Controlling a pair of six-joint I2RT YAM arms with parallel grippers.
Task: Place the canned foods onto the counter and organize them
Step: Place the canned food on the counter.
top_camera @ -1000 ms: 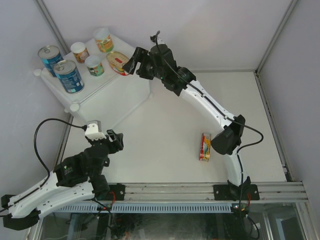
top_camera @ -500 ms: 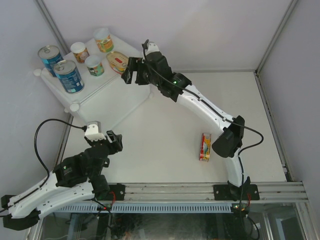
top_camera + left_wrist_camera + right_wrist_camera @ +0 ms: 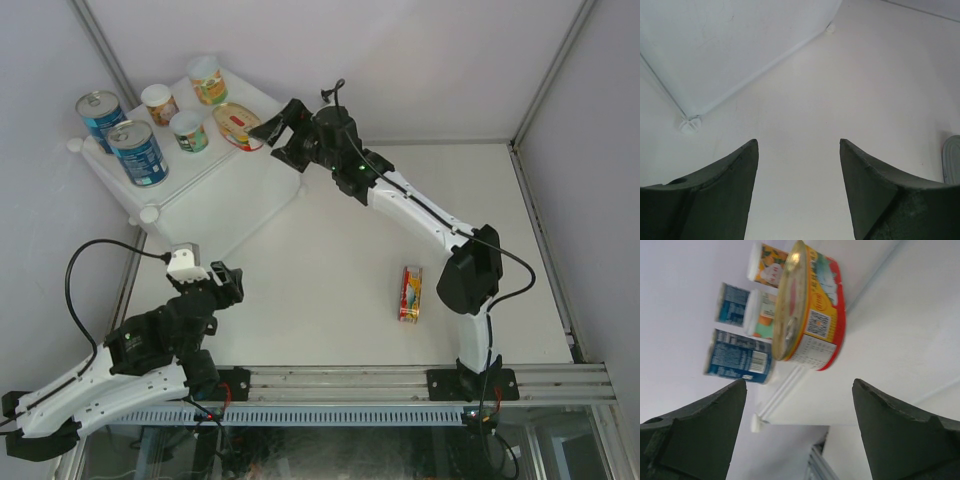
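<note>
The counter [image 3: 205, 178] stands at the far left. On its top are two tall blue cans [image 3: 100, 115] [image 3: 137, 152], three small round cans [image 3: 159, 103] [image 3: 188, 130] [image 3: 207, 79] and a flat oval red-and-yellow tin [image 3: 235, 125]. My right gripper [image 3: 268, 140] hangs open just right of that tin, apart from it. In the right wrist view the tin [image 3: 810, 305] lies beyond the open gripper [image 3: 800, 385], with a blue can [image 3: 740, 357] behind it. A second oval tin [image 3: 410, 293] stands on its edge on the table. My left gripper [image 3: 233, 280] is open and empty.
The left wrist view faces the counter's side wall [image 3: 730, 45] and a foot knob [image 3: 689, 124] past the open left gripper [image 3: 799, 142]. The right arm's elbow [image 3: 465, 280] hangs beside the tin on the table. White enclosure walls close in the left and back.
My right gripper has opened wider and turned a little beside the oval tin, which stays on the counter. The left arm has not moved.
</note>
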